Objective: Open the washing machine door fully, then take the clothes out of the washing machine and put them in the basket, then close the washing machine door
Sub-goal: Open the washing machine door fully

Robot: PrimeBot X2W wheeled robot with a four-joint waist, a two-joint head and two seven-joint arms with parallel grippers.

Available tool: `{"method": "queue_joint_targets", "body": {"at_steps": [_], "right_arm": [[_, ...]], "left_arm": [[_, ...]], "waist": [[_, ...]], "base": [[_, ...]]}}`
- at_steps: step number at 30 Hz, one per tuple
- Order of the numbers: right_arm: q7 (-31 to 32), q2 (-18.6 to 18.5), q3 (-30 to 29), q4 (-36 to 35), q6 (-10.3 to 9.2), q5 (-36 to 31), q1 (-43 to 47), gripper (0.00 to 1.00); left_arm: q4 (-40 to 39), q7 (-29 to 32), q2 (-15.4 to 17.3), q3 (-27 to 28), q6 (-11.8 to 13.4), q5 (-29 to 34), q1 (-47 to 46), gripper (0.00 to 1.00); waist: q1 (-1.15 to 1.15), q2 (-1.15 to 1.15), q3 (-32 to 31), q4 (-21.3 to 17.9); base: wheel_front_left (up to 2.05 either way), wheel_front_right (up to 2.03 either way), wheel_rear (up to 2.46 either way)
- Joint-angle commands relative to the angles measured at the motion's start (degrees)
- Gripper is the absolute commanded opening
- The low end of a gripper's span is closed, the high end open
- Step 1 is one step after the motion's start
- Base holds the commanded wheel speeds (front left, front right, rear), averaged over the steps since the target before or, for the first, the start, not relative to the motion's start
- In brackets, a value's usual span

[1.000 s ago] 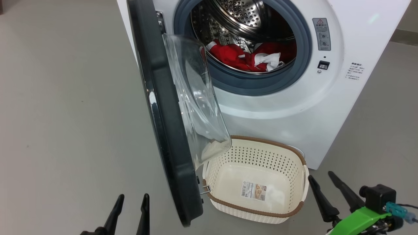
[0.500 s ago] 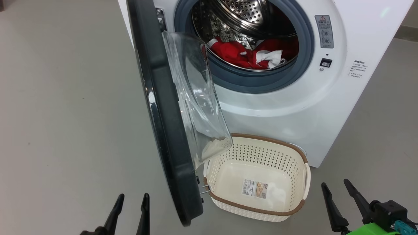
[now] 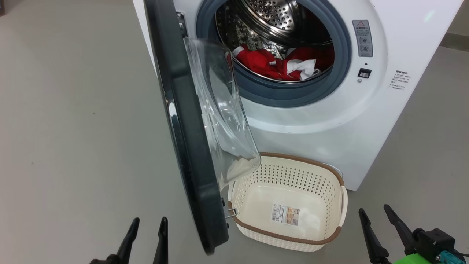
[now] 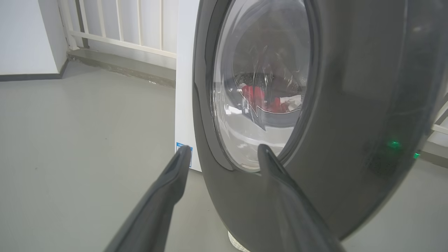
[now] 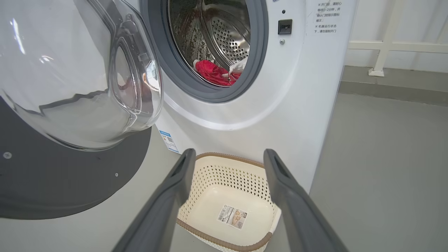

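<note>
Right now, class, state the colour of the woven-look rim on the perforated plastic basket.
Brown rim on the cream-white basket; clearest in the head view.

Plain grey floor, matt and evenly lit; a white wall with dark skirting at its foot; white railing on a grey kerb beyond.

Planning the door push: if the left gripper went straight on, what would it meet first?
Likely the washing machine door, low on its dark outer face, though depth is unclear.
</note>
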Motion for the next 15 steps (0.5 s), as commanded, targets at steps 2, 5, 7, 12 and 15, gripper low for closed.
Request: {"method": "queue_joint_targets", "body": {"at_steps": [2,5,7,12,15], "right_arm": [[-0.7,-0.7,1.1,-1.2,0.36,-0.3,-0.6,1.00],[-0.7,-0.5,1.1,-1.3,0.36,-0.4,-0.6,1.00],[-0.7,-0.5,1.1,-1.4,0.36,-0.5,-0.5,1.00],[-0.7,-0.4,1.4,-1.5,0.36,-0.5,-0.5,1.00],[-0.7,-0.3,1.4,-1.5,0.36,-0.2,-0.4,1.00]], "left_arm": [[-1.4,-0.5,0.3,1.9,-0.3,0.2,-1.8,1.00],[-1.7,-0.5,0.3,2.1,-0.5,0.0,-1.8,0.95],[-2.3,-0.5,0.3,2.2,-0.6,0.0,-1.8,0.20],[-5.8,-0.5,0.3,3.6,-0.7,-1.0,-2.3,0.00],[-10.0,-0.5,0.3,4.6,-0.8,-1.5,-3.0,0.00]], "waist": [[0.00,0.00,-0.2,0.0],[0.00,0.00,-0.4,0.0],[0.00,0.00,-0.5,0.0],[0.00,0.00,-0.7,0.0],[0.00,0.00,-0.7,0.0]], "base": [[0.00,0.00,0.00],[0.00,0.00,0.00],[0.00,0.00,0.00],[0.00,0.00,0.00],[0.00,0.00,0.00]]}}
